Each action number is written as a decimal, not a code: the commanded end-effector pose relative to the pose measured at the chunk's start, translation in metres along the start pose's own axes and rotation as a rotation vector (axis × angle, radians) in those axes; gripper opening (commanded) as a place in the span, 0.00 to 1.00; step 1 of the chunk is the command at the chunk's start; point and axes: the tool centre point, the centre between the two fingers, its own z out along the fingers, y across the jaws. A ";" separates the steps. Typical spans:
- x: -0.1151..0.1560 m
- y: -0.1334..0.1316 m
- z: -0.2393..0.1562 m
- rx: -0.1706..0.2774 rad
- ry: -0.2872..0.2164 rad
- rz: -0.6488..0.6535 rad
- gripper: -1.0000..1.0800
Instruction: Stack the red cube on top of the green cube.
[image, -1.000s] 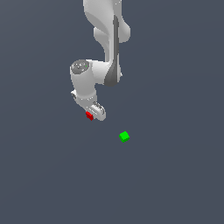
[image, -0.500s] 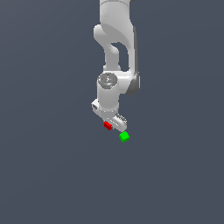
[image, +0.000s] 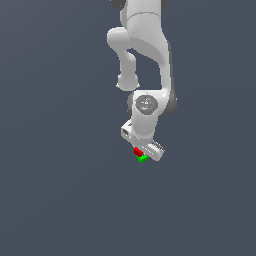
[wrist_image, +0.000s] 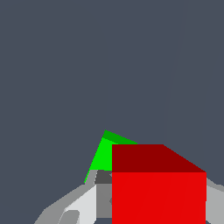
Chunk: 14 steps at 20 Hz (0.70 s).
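Count of items on record:

Red cube (image: 138, 150) (wrist_image: 158, 188): one. It sits directly above the green cube, overlapping it in both views.

Green cube (image: 143, 158) (wrist_image: 101, 155): one. Only part of it shows from beneath the red cube.

Robot arm (image: 145, 55): one, with one gripper (image: 142, 151) at its end, just over the green cube.

Cubes in total: two, of equal apparent size, one of each colour.
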 end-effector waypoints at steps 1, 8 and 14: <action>-0.001 -0.010 0.002 0.000 0.001 0.002 0.00; -0.002 -0.017 0.003 0.000 0.001 0.002 0.96; -0.002 -0.017 0.003 0.000 0.001 0.002 0.96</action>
